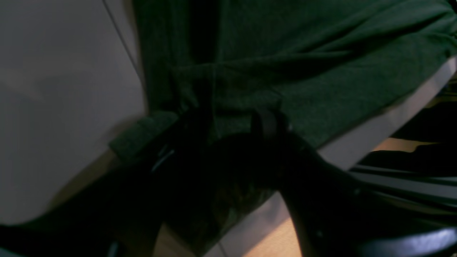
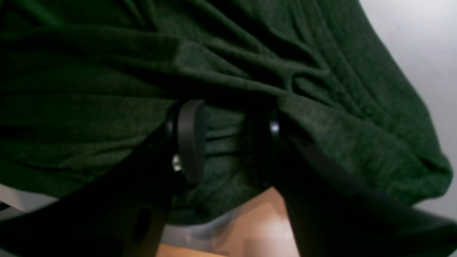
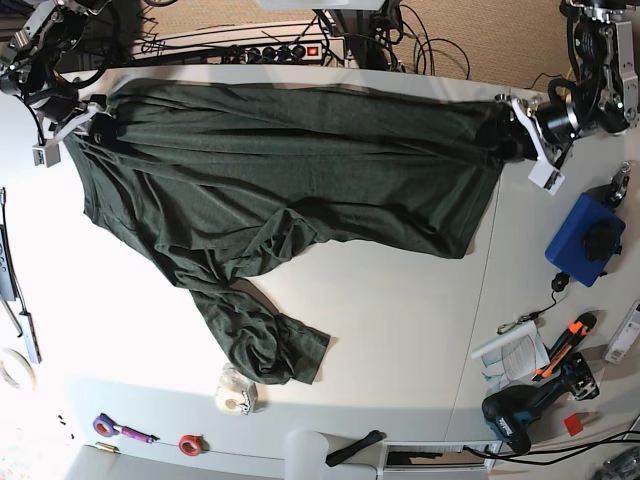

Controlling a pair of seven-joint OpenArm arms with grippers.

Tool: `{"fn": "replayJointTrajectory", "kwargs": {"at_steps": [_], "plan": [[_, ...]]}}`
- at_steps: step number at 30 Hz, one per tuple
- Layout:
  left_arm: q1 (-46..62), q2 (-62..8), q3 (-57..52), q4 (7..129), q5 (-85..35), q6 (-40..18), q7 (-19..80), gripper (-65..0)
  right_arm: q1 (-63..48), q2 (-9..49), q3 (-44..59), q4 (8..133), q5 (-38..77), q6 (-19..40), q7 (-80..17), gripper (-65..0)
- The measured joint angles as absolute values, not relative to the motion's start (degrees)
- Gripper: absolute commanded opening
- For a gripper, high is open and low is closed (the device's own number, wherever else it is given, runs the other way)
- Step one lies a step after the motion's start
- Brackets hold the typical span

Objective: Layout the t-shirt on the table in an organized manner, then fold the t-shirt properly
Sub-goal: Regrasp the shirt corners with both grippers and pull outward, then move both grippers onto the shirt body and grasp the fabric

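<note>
My dark green t-shirt (image 3: 290,190) lay spread across the far half of the white table (image 3: 400,340), its upper edge running close along the table's far rim. One sleeve trailed toward the near side and ended in a crumpled bunch.

My right jaws (image 2: 228,139) were at the shirt's corner on the base view's left, by the table's edge. The wrist view showed the two fingers apart with a fold of green cloth lying between them; I could not tell whether they pressed it. My left jaws (image 1: 232,121) were at the shirt's opposite end, on the base view's right, where the cloth stopped short of the table's rim. That view was dark and blurred, so I could not tell if they gripped the fabric.

A wide bare stretch of table lay open in front of the shirt. A thin seam line (image 3: 480,310) ran through it, beside the shirt's right end.

Just beside the bunched sleeve sat a roll of clear tape (image 3: 236,392). On the base view's right stood a blue box (image 3: 584,240), a folded paper (image 3: 510,358) and a cordless drill (image 3: 525,408). Cables and a power strip (image 3: 270,48) ran behind the far edge.
</note>
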State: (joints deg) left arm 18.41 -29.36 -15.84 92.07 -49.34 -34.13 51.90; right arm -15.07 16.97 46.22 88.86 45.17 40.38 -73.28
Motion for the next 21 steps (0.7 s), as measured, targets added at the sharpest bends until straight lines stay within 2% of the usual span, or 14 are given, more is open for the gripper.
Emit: {"fn": "replayJointTrajectory", "kwargs": {"at_steps": [12,21], "plan": [[15.7,-29.4,-15.8,94.1,-46.5,-32.4,55.5,-38.6,-15.3,22.7,46.2,88.5,51.4,40.0,-74.6,-41.8],[16.6,-29.4,-15.6,102.5,-43.2,-30.9,60.4,-38.6,-12.4,23.3,46.4,88.5,52.9,39.9,-74.7,-41.8]]}}
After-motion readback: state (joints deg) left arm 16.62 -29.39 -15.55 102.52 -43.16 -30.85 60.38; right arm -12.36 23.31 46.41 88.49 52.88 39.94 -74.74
